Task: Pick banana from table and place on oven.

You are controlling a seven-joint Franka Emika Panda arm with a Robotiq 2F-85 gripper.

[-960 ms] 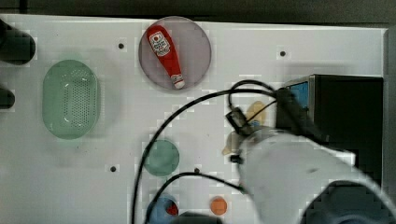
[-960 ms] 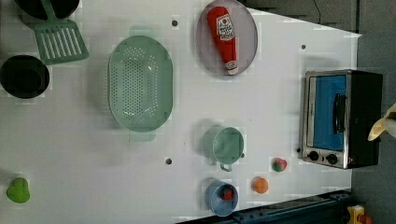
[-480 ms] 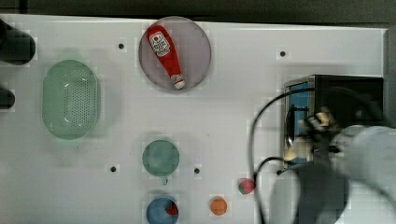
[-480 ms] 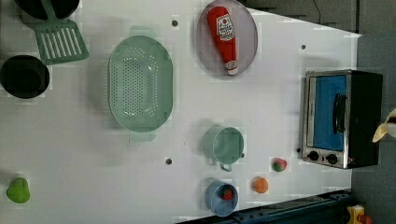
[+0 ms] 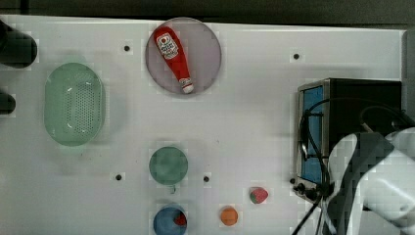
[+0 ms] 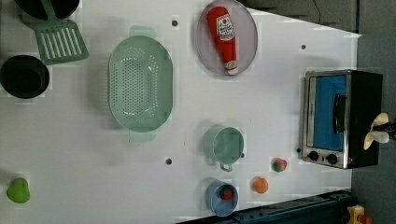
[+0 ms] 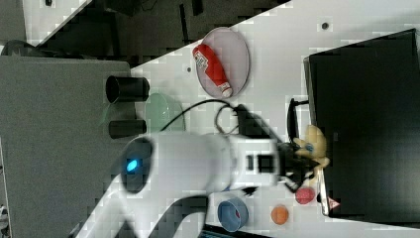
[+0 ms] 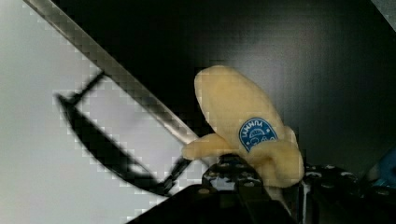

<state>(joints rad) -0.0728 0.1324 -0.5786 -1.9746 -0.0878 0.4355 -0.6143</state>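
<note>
Banana (image 8: 243, 121), pale yellow with a round blue sticker, sits pinched in the gripper (image 8: 243, 179), whose fingers are closed narrowly around its lower end where the peel strips splay. In the wrist view it hangs over the black top of the oven (image 8: 289, 51), close to the silver front edge above the door handle. In the right view the banana (image 7: 312, 146) is at that same front edge, the gripper (image 7: 297, 161) reaching in from the table (image 7: 277, 74) side. The strawberry (image 5: 258, 195) and orange ball (image 5: 228, 215) lie on the table near the oven's front corner.
</note>
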